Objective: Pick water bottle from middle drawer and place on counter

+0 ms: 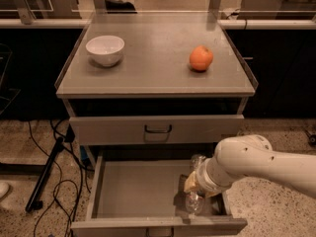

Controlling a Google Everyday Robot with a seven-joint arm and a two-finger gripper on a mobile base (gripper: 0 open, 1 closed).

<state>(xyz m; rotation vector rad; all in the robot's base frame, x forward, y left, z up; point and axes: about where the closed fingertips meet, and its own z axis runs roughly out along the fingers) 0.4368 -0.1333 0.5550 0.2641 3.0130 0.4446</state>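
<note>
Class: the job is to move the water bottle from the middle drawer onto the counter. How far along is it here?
Done: the middle drawer stands open, and the gripper is down in its right end at the water bottle. In hand: the pick-up; the bottle is inside the drawer, and it is held in the gripper. Left: lifting it onto the counter, where a white bowl and an orange fruit sit.
</note>
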